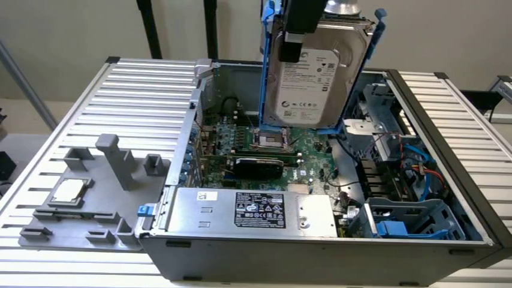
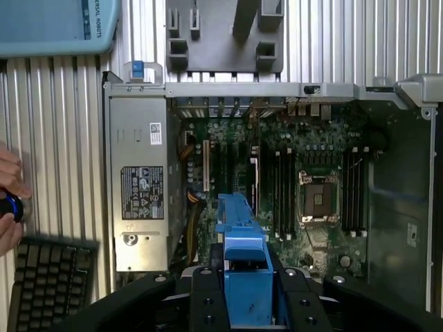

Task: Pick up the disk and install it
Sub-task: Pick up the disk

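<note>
The disk point(image 1: 308, 78) is held in the air at the upper centre of the exterior view, above the open computer case point(image 1: 320, 261) and clear of everything inside it. Its long axis stands close to vertical, with the upper end tilted slightly towards the exterior view's right. The silver face with the white label is turned towards the camera, and the blue carrier frame runs along both long edges. Barcodes and lines of small print are seen on the label, but none can be read. The jaws are closed narrowly on the upper end of the disk, gripping the carrier. In the wrist view the blue carrier point(image 2: 242, 249) is seen clamped between the black jaws, above the motherboard point(image 2: 291, 173).

The power supply point(image 1: 256, 210) lies along the lower edge of the case; its black label carries white symbols that cannot be made out. A square CPU chip point(image 1: 68, 191) rests on a grey fixture plate point(image 1: 88, 210) on the ribbed tabletop point(image 1: 136, 90) at lower left. In the wrist view, letters ending in "ROBOTS" are read on a blue-grey device point(image 2: 48, 28), and a person's hand point(image 2: 10, 200) is seen beside a keyboard point(image 2: 48, 283).
</note>
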`<state>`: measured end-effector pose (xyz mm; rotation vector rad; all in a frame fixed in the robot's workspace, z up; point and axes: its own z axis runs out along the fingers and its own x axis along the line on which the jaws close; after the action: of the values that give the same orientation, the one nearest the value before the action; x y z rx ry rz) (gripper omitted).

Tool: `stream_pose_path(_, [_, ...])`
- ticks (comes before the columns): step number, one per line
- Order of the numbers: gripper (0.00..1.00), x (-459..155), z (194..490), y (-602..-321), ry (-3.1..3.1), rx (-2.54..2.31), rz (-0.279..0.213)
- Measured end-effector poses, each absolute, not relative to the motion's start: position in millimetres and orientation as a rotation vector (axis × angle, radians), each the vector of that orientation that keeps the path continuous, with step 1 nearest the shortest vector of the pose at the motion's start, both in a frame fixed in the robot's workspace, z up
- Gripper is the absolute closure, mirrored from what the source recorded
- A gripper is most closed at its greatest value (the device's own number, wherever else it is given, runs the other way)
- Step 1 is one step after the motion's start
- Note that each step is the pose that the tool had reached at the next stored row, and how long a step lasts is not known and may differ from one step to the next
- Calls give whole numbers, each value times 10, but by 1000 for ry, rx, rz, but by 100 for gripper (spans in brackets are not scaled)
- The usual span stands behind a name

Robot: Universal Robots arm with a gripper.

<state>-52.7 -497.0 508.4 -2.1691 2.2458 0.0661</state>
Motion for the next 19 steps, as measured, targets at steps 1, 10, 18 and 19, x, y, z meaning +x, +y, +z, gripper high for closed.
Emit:
stream_pose_path(1, [68, -481, 5076, -4983, 2246, -2169, 66])
stream_pose_path(10, [68, -73, 4994, -5099, 2246, -2169, 66])
stream_pose_path(18, [68, 290, 4904, -5235, 2246, -2169, 66])
stream_pose_path(19, [68, 333, 4893, -5255, 2246, -2169, 66])
